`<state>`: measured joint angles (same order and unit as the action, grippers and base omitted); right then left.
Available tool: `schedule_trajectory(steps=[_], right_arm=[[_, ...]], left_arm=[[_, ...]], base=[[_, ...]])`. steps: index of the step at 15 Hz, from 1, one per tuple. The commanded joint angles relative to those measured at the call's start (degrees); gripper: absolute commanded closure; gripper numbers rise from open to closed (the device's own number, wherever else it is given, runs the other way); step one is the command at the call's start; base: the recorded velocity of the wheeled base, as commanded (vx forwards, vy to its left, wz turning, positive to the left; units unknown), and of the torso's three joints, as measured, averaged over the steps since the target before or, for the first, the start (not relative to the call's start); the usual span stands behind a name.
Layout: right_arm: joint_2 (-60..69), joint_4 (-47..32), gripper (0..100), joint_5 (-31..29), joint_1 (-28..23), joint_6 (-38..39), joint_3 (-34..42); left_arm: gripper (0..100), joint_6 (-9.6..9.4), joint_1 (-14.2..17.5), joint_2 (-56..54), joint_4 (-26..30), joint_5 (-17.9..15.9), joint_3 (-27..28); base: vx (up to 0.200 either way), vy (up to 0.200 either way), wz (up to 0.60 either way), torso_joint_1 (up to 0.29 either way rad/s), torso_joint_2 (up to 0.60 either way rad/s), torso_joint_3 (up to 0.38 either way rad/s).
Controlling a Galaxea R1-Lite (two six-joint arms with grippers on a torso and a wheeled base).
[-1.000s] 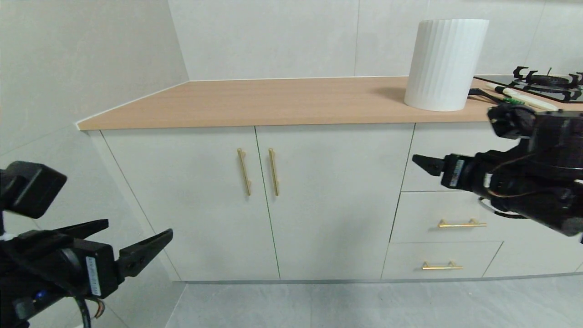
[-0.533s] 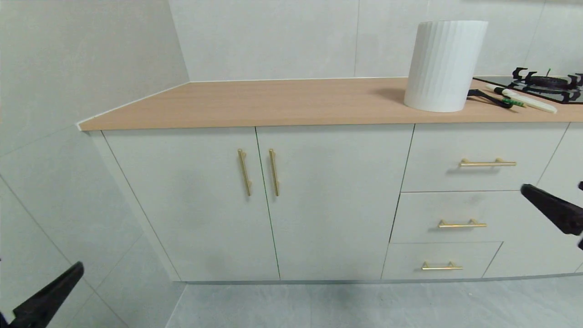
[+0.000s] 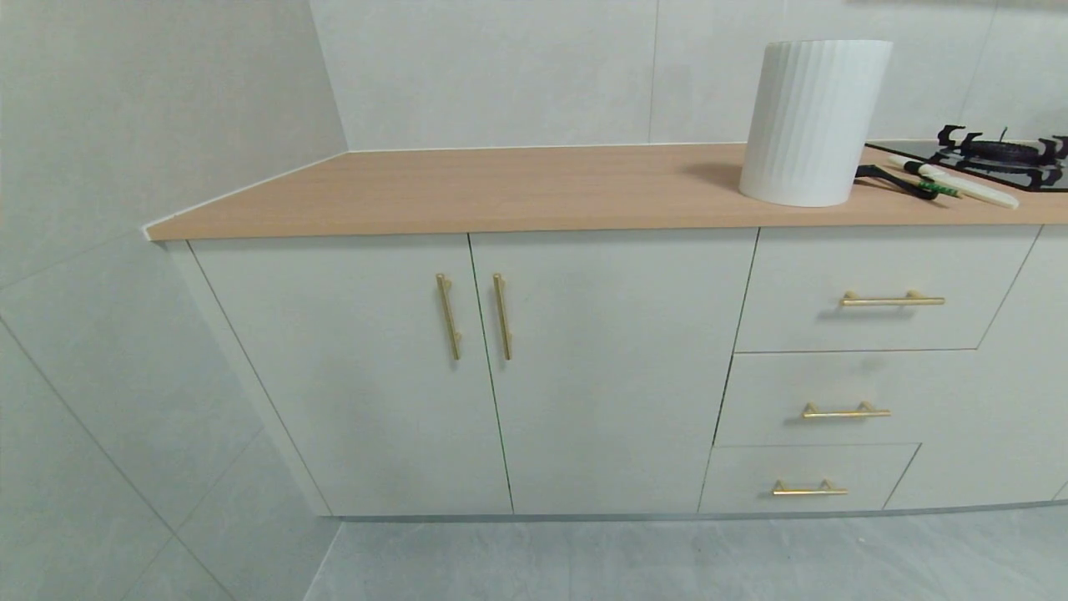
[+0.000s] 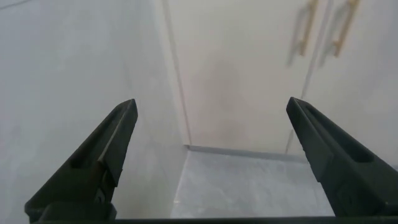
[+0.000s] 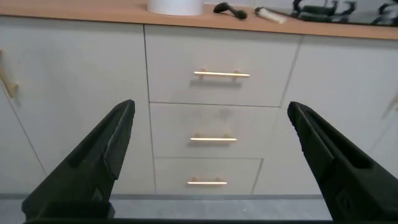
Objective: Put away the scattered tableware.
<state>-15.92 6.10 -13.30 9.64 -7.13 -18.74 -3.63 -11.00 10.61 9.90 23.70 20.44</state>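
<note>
Two utensils lie on the wooden counter (image 3: 501, 188) at its right end: a black-handled one (image 3: 894, 178) and a white-handled one with a green band (image 3: 959, 184). They rest just right of a tall white ribbed container (image 3: 813, 121). In the right wrist view the black utensil (image 5: 230, 10) and the white one (image 5: 270, 15) sit on the counter above the drawers. My right gripper (image 5: 211, 107) is open and empty, low in front of the drawers. Down by the cabinet's left corner and the floor, my left gripper (image 4: 211, 106) is open too, holding nothing.
Below the counter are two cabinet doors with gold handles (image 3: 476, 315) and three drawers with gold handles (image 3: 893, 299), all closed. A black stove burner (image 3: 1001, 150) stands at the far right. A tiled wall (image 3: 125, 250) bounds the left side.
Both arms have moved outward, out of the head view. The things on the counter have not moved.
</note>
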Motion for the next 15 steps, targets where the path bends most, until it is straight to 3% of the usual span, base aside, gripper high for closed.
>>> schedule_trajectory(steps=[1,3,4,5,6,8,9,11,12,13,15], right_arm=[[10.2,-3.5,0,-1.0,-0.9,-0.3,-1.7],[10.2,-3.5,0,-4.1,-1.7,0.0,-1.3],[10.6,-3.5,0,-4.1,-5.7,0.2,-1.3],[10.6,-3.5,0,-4.1,-5.7,0.2,-1.3],[15.4,-5.0,0,0.2,-9.6,0.9,0.3],[15.9,-4.8,0,1.8,-9.6,1.2,5.4],[15.9,-4.8,0,2.4,-9.6,1.2,9.1],[15.9,-2.9,0,5.7,-9.6,1.0,16.2],[15.9,-1.0,0,8.0,-9.6,0.9,18.7],[15.9,-2.1,0,9.4,-9.6,1.0,18.7],[15.8,-2.8,0,11.4,-9.6,1.3,18.7]], left_arm=[[0,0.12,2.6,-5.0,-0.1,-0.1,0.1],[0,0.03,5.5,-5.0,-0.8,-0.1,0.4],[0,-0.59,9.2,-6.8,-0.6,-0.6,0.3],[0,-0.59,9.2,-6.8,-0.6,-0.6,0.3],[0,-0.76,10.8,-10.6,2.1,-2.4,-1.5],[0,-0.59,10.8,-10.5,1.7,-3.0,-5.5],[0,-0.59,10.8,-10.6,-0.1,-5.0,-9.2],[0,-0.50,10.9,-10.6,-11.7,-11.6,-19.4],[0,-0.06,10.9,-10.6,-13.4,-13.5,-20.4],[0,1.17,10.8,-10.5,-12.2,-14.6,-20.4],[0,1.79,10.9,-10.5,-11.7,-18.4,-20.4]], base=[[0.000,0.000,0.00,0.000,0.00,0.000],[0.000,0.000,0.00,0.000,0.00,0.000],[0.000,0.000,0.00,0.000,0.00,0.000],[0.000,0.000,0.00,0.000,0.00,0.000],[0.000,0.000,0.00,0.000,0.00,0.000],[0.000,0.000,0.00,0.000,0.00,0.000],[0.000,0.000,0.00,0.000,0.00,0.000],[0.000,0.000,0.00,0.000,0.00,0.000],[0.000,0.000,0.00,0.000,0.00,0.000],[0.000,0.000,0.00,0.000,0.00,0.000],[0.000,0.000,0.00,0.000,0.00,0.000]])
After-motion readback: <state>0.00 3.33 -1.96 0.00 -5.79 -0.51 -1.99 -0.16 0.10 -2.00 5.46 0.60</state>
